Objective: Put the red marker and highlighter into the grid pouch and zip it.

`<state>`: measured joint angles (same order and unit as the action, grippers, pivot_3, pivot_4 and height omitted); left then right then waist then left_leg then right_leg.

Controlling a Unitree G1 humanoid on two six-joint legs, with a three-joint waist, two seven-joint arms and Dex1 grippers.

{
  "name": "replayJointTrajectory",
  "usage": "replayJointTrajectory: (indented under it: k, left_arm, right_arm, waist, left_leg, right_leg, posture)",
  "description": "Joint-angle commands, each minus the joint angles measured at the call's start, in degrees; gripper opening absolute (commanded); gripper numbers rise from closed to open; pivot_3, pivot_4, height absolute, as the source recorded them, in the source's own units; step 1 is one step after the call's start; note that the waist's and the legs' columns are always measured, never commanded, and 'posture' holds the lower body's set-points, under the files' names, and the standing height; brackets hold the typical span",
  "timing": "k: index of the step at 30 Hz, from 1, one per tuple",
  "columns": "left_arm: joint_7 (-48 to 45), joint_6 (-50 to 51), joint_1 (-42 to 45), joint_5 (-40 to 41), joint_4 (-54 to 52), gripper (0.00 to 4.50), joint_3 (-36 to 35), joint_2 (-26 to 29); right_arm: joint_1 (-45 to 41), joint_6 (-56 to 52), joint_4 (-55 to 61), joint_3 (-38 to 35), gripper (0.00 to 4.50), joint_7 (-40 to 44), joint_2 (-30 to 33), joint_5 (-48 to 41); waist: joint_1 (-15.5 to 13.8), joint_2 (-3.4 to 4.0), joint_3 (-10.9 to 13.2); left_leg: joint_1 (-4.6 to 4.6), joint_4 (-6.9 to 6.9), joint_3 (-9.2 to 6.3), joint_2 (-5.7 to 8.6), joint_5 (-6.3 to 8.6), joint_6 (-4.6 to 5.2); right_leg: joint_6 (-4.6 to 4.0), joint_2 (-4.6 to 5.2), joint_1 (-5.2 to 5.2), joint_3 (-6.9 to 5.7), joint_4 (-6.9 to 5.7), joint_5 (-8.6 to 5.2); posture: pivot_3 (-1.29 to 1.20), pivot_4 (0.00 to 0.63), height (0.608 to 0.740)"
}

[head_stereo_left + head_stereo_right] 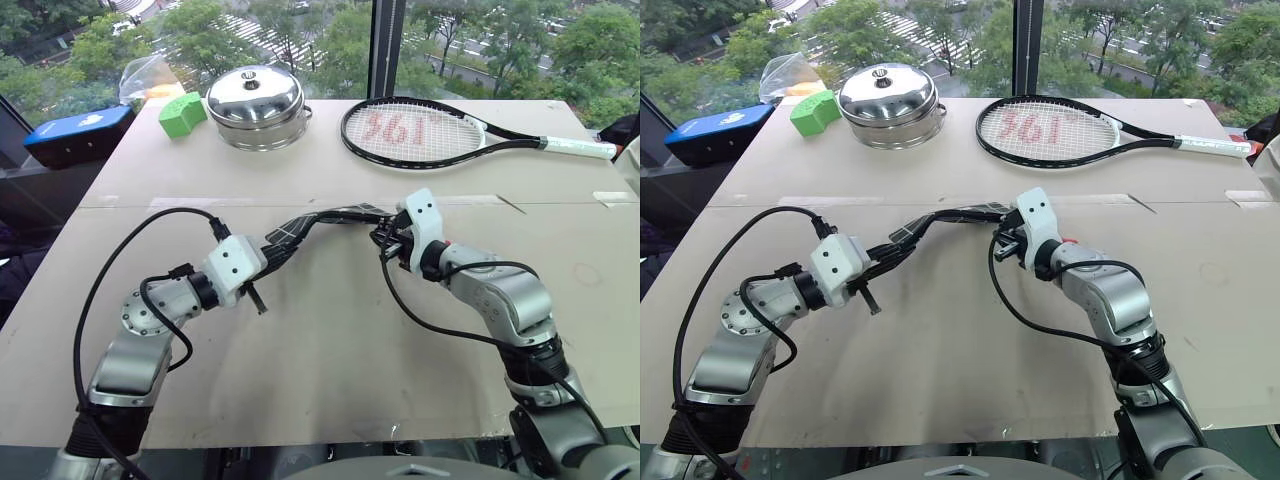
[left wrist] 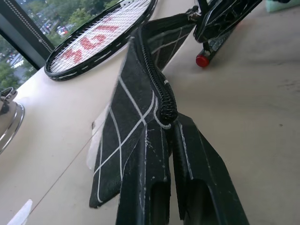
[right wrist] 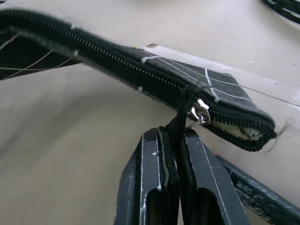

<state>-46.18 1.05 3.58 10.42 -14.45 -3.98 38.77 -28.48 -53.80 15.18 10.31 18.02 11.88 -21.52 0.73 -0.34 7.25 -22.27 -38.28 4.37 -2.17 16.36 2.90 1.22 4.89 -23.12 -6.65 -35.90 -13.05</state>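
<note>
The grid pouch [image 1: 320, 222] hung above the table [image 1: 330, 340] between my pincers: my left pincer [image 2: 171, 140] clamped its end, my right pincer [image 3: 176, 140] its pull cord [image 3: 180, 124].

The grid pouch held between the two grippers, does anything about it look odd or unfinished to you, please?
Yes. The grid pouch hangs above the table, bowed between the left gripper on one end and the right gripper shut on the pull cord. Past the slider a short stretch gapes, showing pale lining.
</note>
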Motion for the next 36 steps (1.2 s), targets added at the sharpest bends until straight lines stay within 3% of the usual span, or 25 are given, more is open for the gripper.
replayJointTrajectory:
  k: [1,7,14,36]
  left_arm:
    - [-1.02,-0.68,-1.12,0.72,-1.43,0.0,-0.82,0.98]
    - [-3.5,-1.3,-2.84,0.38,-0.85,0.0,-0.71,3.13]
    - [-5.29,-0.22,-2.61,1.07,-1.56,0.0,-0.34,3.5]
    - [-6.11,2.54,-1.47,1.68,-2.9,0.0,0.37,3.19]
  right_arm:
    - [-1.73,0.37,1.48,-1.98,0.08,0.48,0.33,-0.32]
    - [-2.1,0.9,0.18,-3.88,0.08,1.65,3.35,0.45]
    - [-1.55,1.61,2.05,0.26,0.08,5.99,7.57,1.69]
    - [-1.83,-1.15,6.81,2.88,0.08,7.03,8.17,2.98]
  waist:
    - [-0.05,0.0,0.0]
    - [-0.04,0.01,0.02]
    - [-0.02,0.01,0.02]
    - [-0.11,-0.01,0.03]
  left_leg:
    - [0.0,0.0,0.0,0.0,0.0,0.0]
    - [-0.01,0.0,0.0,0.01,0.0,0.0]
    - [-0.01,0.01,-0.01,0.0,0.0,0.0]
    - [-0.02,0.0,-0.02,0.0,0.01,0.01]
  right_leg:
    - [0.0,0.0,0.0,0.0,0.0,0.0]
    - [0.0,0.01,0.0,-0.01,0.02,0.0]
    - [0.0,0.0,0.0,-0.02,0.02,0.0]
    - [0.0,0.01,0.0,-0.03,0.02,0.0]
  posture:
    - [0.0,0.15,0.74]
    - [0.0,0.15,0.74]
    - [0.0,0.15,0.74]
    - [0.0,0.15,0.74]
